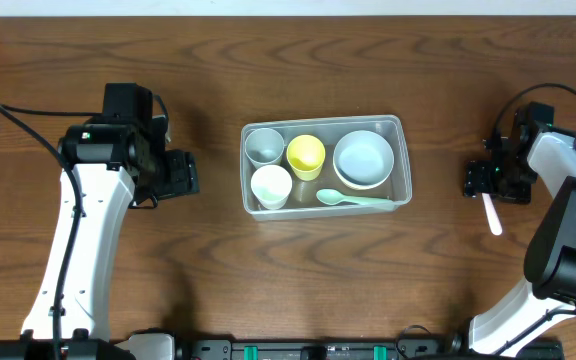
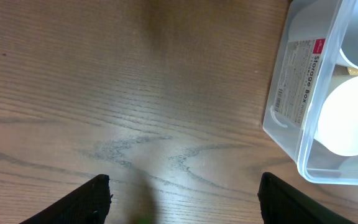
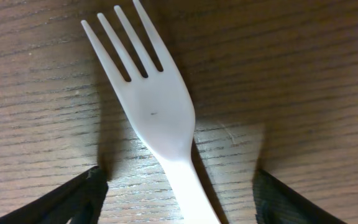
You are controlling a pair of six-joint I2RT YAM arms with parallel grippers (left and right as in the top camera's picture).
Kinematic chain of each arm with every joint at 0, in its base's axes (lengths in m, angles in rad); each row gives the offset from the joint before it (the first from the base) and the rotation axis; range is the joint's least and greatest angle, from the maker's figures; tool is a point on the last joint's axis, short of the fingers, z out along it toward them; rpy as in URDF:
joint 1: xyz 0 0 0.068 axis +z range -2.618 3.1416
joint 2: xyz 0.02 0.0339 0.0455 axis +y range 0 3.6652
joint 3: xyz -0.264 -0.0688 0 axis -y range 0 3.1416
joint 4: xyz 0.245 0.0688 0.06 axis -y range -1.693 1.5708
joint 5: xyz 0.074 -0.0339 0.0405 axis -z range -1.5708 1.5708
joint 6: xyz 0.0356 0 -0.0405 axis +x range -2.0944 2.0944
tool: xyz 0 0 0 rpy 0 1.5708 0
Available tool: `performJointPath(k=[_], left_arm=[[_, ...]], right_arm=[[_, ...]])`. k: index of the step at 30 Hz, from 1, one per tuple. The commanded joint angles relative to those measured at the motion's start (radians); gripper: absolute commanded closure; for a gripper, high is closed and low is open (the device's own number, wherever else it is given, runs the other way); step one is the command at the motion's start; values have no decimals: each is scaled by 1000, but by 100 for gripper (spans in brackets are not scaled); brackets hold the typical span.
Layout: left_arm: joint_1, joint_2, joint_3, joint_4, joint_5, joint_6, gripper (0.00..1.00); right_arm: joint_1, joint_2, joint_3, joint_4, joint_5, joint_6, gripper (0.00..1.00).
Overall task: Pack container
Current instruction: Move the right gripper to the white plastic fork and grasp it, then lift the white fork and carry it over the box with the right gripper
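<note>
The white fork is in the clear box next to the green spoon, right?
No. The green spoon is in the clear box, but the white fork lies on the table outside it, between the open fingers of the right gripper. The overhead and right wrist views show it.

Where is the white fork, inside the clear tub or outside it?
Outside. The fork is at the right gripper, over the table, well apart from the container.

A white plastic fork (image 3: 163,118) lies flat on the brown wooden table (image 1: 118,40).
</note>
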State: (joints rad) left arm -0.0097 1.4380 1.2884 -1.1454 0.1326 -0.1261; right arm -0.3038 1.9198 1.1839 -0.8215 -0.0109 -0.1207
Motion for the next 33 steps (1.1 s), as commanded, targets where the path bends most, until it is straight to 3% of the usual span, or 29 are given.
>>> performJointPath(k=[1,5,17,33], left_arm=[[-1,-7,2,-5,10,14,23],[-1,-7,2,-5,10,14,23],[-1,-7,2,-4,10,14,23],[-1,-7,2,-4,10,14,23]], right_arm=[[-3,7,-2,-2,-24,-4,31],[-3,7,-2,-5,-24,-4,45],[-3,7,-2,-5,-24,-4,68],[-3,7,-2,3,-24,-4,83]])
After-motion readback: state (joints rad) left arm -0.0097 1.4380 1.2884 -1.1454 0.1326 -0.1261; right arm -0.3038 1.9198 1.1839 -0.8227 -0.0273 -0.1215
